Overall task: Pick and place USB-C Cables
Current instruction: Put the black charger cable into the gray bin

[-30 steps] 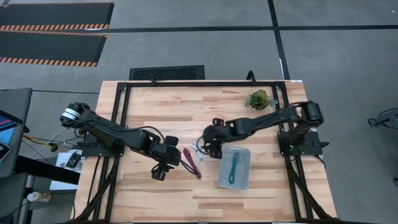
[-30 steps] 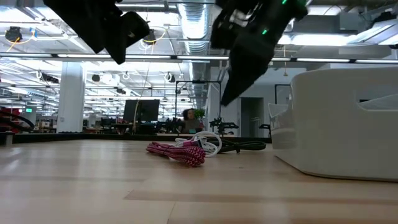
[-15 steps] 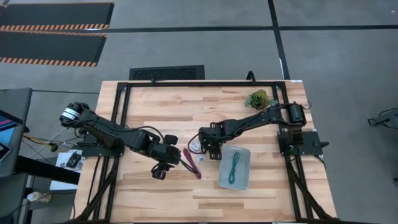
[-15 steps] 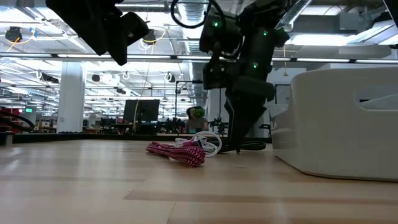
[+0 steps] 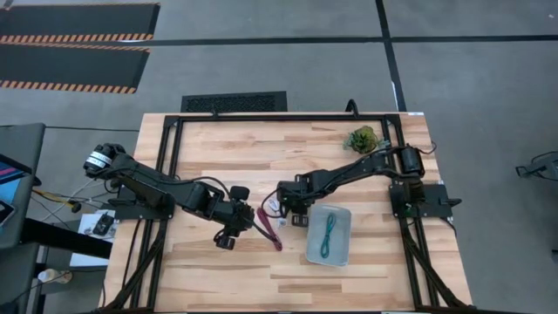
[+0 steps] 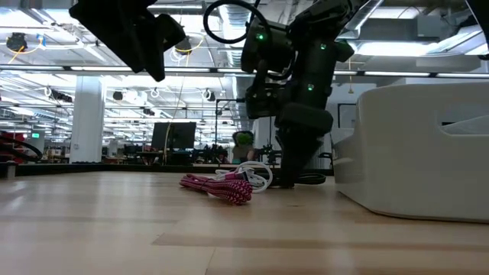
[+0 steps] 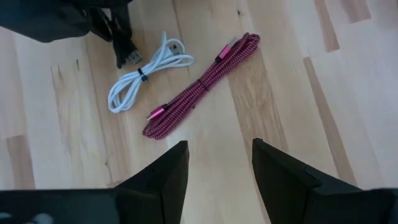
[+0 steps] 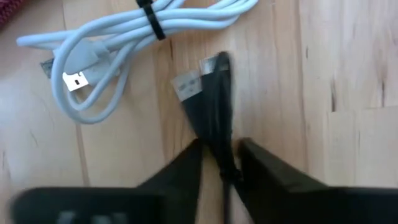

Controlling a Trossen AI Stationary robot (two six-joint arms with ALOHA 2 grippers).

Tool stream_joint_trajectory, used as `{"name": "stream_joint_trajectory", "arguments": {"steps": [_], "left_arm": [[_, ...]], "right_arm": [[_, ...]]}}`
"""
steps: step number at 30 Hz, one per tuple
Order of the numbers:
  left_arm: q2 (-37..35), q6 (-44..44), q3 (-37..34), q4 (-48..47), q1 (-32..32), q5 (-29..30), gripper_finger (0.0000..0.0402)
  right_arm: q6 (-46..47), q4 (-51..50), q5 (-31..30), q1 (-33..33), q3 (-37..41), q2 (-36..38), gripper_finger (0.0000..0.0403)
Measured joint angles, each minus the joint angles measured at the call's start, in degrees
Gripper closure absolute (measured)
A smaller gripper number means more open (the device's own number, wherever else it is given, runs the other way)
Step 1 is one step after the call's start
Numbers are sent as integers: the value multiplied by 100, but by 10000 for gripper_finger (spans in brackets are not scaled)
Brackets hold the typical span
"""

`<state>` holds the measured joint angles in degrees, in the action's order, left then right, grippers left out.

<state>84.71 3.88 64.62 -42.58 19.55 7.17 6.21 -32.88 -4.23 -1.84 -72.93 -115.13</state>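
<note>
High view: right gripper [image 5: 288, 212] down at the cable pile mid-table, teal cable [image 5: 329, 235] in blue tray [image 5: 343, 253]. Left gripper [image 5: 232, 234] hovers beside the dark red cable [image 5: 268, 230].
Low view: right gripper's fingers touch the table by the white cable [image 6: 256, 174].
Left wrist: jaws parted, empty.
Right wrist: fingers pinch the black cable [image 8: 214, 118].

A pale wooden table [image 5: 227, 157] is being framed by black rails, and a pale blue tray [image 5: 341, 220] is being seen lying on its right half. A small green spiky plant [image 5: 362, 139] is being kept near the far right corner, well apart from the tray.
</note>
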Motion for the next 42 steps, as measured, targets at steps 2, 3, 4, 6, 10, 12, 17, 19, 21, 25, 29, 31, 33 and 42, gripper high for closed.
{"name": "stream_joint_trajectory", "arguments": {"steps": [2,3,4,6,10,12,17,19,21,25,29,31,33,42], "left_arm": [[0,0,0,8,0,3,239],[0,0,0,8,0,18,239],[0,0,0,10,0,65,239],[0,2,0,16,0,208,239],[0,-7,-2,335,0,480,239],[0,-13,0,561,0,600,239],[2,36,-2,888,0,785,239],[2,118,-2,982,7,887,239],[2,140,-2,1100,9,1010,239],[4,50,-2,1492,9,1234,239],[4,-369,-2,2357,9,1342,239],[4,-587,-2,2885,9,1379,239],[4,-788,-2,3334,9,1400,239],[4,-1808,-2,5200,-78,1404,239]], "right_arm": [[59,2,-5,9,2,-4,333],[102,-2,-4,19,2,-4,356],[139,-7,4,25,5,-4,375],[283,11,20,34,7,-3,386],[604,110,33,69,36,168,375],[670,193,-19,67,59,380,383],[600,453,-327,135,25,1506,390],[600,268,-467,172,40,1925,388],[598,263,-642,198,46,2436,389],[573,428,-1017,138,38,3570,390],[391,1166,-1396,-209,356,4589,390],[256,1871,-1583,-491,759,5138,390],[116,2664,-1910,-831,1446,5646,390],[94,6199,-2302,-1452,3986,6603,390]]}}
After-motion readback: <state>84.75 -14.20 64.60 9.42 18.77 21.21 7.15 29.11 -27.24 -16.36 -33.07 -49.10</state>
